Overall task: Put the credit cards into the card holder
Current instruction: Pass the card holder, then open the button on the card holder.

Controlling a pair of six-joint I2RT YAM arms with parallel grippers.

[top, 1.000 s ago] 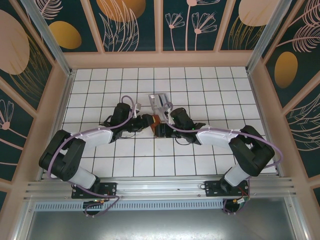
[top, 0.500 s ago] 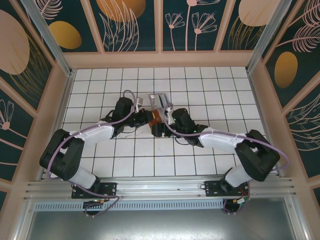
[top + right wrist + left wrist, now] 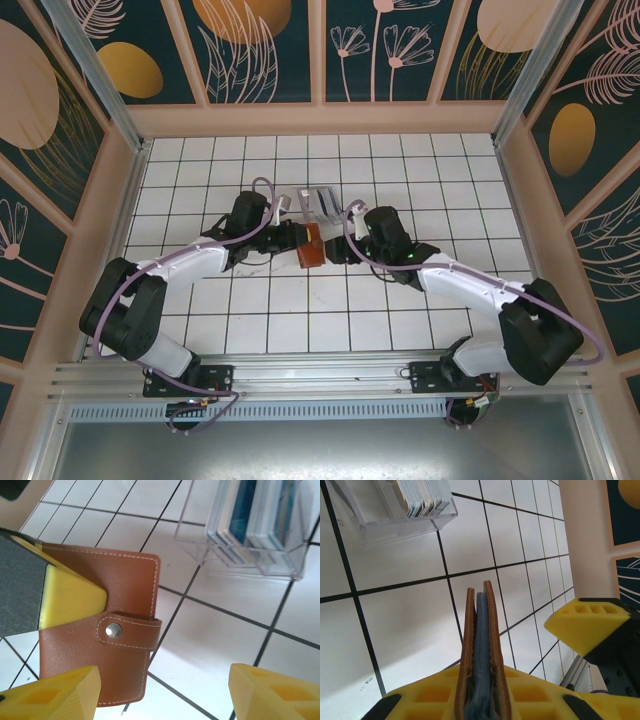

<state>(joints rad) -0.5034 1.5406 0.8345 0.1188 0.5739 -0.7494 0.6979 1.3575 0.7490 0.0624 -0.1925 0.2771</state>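
Two hands meet at mid-frame: your left hand [image 3: 289, 238] pinches the snapped-shut card holder [image 3: 120, 655], your right hand [image 3: 340, 247] is spread just beside it.

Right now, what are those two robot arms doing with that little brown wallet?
The left tool is pinching the closed brown card holder and holding it on its edge. The right tool is open just beside it, facing the snapped clasp. The credit cards stand in the clear tray behind, not yet in the card holder.
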